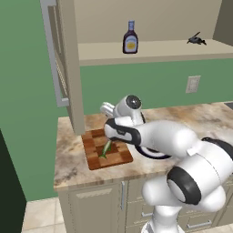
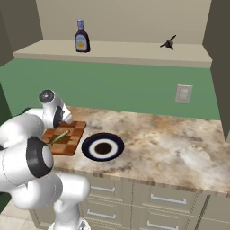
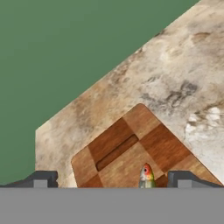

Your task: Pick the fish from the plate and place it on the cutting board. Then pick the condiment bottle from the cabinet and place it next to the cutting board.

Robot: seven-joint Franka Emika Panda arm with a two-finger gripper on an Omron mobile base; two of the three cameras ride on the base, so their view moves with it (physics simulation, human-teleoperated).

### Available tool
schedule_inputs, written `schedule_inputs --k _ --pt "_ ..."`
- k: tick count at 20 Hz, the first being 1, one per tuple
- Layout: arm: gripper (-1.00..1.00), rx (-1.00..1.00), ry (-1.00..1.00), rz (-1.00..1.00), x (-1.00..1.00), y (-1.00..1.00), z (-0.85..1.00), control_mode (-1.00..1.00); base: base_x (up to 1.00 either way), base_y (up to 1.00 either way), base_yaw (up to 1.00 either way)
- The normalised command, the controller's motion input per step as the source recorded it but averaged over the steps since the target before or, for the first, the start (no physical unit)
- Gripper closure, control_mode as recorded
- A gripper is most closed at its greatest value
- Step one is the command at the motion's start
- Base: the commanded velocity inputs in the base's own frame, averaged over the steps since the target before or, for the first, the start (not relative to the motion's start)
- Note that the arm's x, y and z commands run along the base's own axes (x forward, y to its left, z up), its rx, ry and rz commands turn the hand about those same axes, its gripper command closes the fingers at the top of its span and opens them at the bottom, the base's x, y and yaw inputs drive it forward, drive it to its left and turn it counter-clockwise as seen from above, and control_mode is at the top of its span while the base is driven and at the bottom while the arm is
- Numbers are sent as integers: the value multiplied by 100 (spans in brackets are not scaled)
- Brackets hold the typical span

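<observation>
Jaws spread wide on the gripper (image 3: 111, 179), nothing clamped between them. Directly below and between the finger tips (image 3: 41, 178) lies the fish (image 1: 106, 148), resting free on the cutting board (image 1: 98, 157), so first half of the task looks done. One fish only: slender, green, reddish at the head seen from the hand. Probably light and fairly stiff, likely slick along the body; best taken across the middle if ever lifted again, never by the tapering tail. One cutting board, checkered wood, flat and steady under the gripper, with a groove visible in one block beyond the fish's head. Just to the right of the gripper, touching or nearly touching the board's edge, sits one plate (image 2: 103, 148), bare in its dark centre.

Well above and beyond the gripper, on the shelf of the cabinet (image 1: 68, 68), stands one condiment bottle (image 1: 130, 38), upright, well apart from everything on the counter (image 2: 179, 143). Looks rigid, smooth-sided, top-heavy enough to tip if nudged at the neck. Best gripped around the wide labelled body, jaws square to it, not at the narrow neck or cap. Farther right on the same shelf, one small dark spiky object (image 1: 196, 40), not wanted. One wall outlet (image 2: 183, 94) on the green wall behind.
</observation>
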Motion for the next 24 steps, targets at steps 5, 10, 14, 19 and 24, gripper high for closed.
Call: schedule_inputs --k 5,10,14,19,24 --pt "-100 1 -2 0 -8 0 33 -100 0 0 0" --pt "-100 3 -3 0 -16 -8 30 -100 0 0 0" --pt "-100 4 -2 2 -16 -14 28 -100 0 0 0" --pt "-100 3 -3 3 -25 -13 20 -100 0 0 0" --pt "-100 0 -3 0 -28 -6 8 -100 0 0 0"
